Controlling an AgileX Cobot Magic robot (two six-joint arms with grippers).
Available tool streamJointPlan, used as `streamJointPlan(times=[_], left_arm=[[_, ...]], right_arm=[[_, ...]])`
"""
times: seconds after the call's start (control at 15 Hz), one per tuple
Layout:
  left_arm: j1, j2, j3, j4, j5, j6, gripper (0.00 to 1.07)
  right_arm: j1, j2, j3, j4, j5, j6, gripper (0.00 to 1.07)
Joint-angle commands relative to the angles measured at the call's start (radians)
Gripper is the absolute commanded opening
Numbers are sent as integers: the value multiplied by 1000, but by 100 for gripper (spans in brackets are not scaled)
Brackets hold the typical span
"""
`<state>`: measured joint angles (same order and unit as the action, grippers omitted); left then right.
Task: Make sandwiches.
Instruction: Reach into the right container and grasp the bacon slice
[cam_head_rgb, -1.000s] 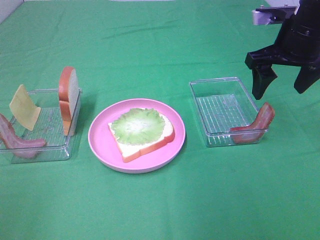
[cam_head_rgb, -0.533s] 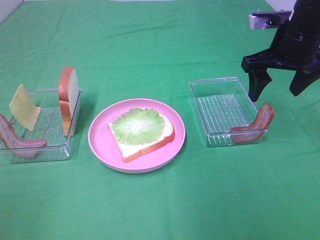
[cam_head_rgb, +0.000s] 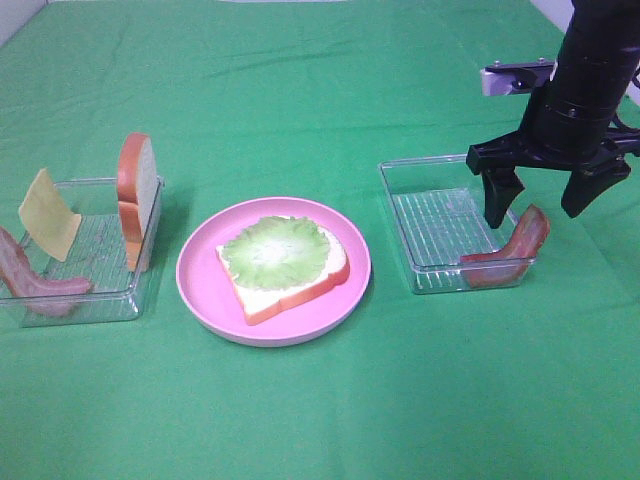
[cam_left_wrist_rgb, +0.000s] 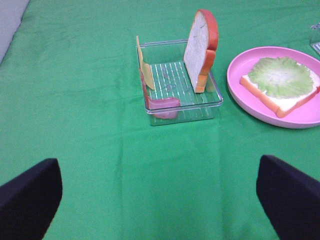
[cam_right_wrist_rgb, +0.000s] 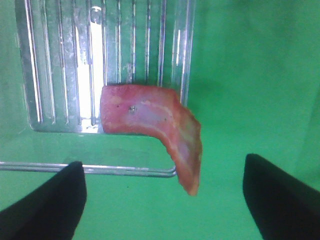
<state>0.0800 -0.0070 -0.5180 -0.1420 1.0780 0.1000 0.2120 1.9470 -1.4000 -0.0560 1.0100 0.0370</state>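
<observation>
On the pink plate (cam_head_rgb: 200, 275) lies a bread slice (cam_head_rgb: 300, 290) topped with lettuce (cam_head_rgb: 275, 250); the same plate (cam_left_wrist_rgb: 240, 92) and lettuce (cam_left_wrist_rgb: 282, 75) show in the left wrist view. In the right clear tray (cam_head_rgb: 440, 220) a bacon strip (cam_head_rgb: 515, 250) leans over the rim, seen close up as bacon (cam_right_wrist_rgb: 155, 122). My right gripper (cam_head_rgb: 538, 203) hangs open just above that bacon, fingers apart (cam_right_wrist_rgb: 162, 195). The left gripper (cam_left_wrist_rgb: 160, 192) is open over bare cloth, short of the left tray (cam_left_wrist_rgb: 177, 102).
The left tray (cam_head_rgb: 100, 290) holds an upright bread slice (cam_head_rgb: 138, 195), a yellow cheese slice (cam_head_rgb: 48, 215) and a bacon strip (cam_head_rgb: 35, 280). Green cloth covers the table all around.
My right arm has come down and moved left, from the far right edge to just over the bacon in the right tray. Everything else is as before.
</observation>
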Motion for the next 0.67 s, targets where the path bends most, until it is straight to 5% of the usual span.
streamJointPlan(times=[0.07, 0.67], left_arm=[[-4, 0, 2, 4, 2, -4, 100], [-4, 0, 2, 4, 2, -4, 100]], right_arm=[[-3, 24, 6, -4, -10, 1, 80], [-3, 52, 6, -4, -20, 10, 72]])
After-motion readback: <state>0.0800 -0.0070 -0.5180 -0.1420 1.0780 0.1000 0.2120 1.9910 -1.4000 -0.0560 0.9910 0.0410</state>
